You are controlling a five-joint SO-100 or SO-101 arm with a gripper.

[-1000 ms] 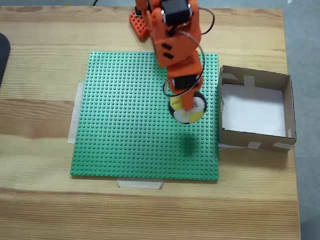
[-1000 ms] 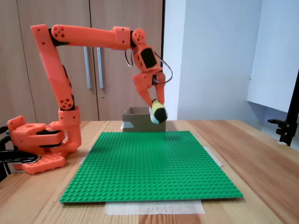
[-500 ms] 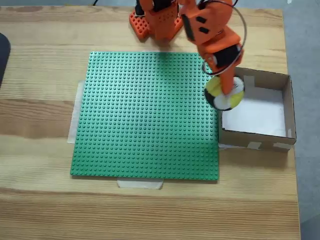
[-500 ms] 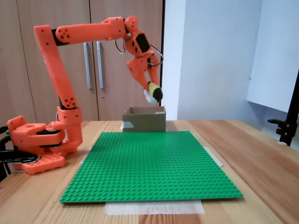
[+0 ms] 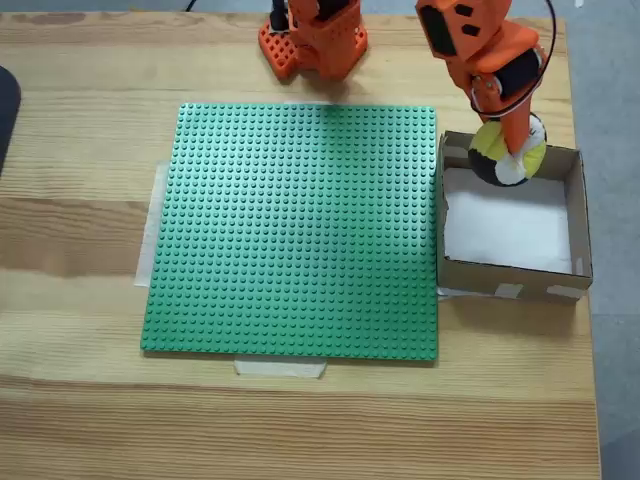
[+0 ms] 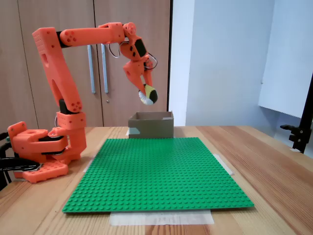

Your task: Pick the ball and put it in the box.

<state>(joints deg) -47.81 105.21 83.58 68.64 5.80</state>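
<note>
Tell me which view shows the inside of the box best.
The fixed view looking down: the box lies open there, its white floor plain. The fixed view from table height shows its outer walls, with the ball held above.

Bright orange printed arm [image 6: 54, 73] — boxy links, black servo blocks, thin dark cables looping near the wrist — on an orange base [image 6: 36, 156].

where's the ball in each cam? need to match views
A fixed view, from above: ball at upper right, held in the gripper over the box's far edge.
A fixed view, from the side: ball upper centre-left, in the air above the box.
Shared landmark: green baseplate.
</note>
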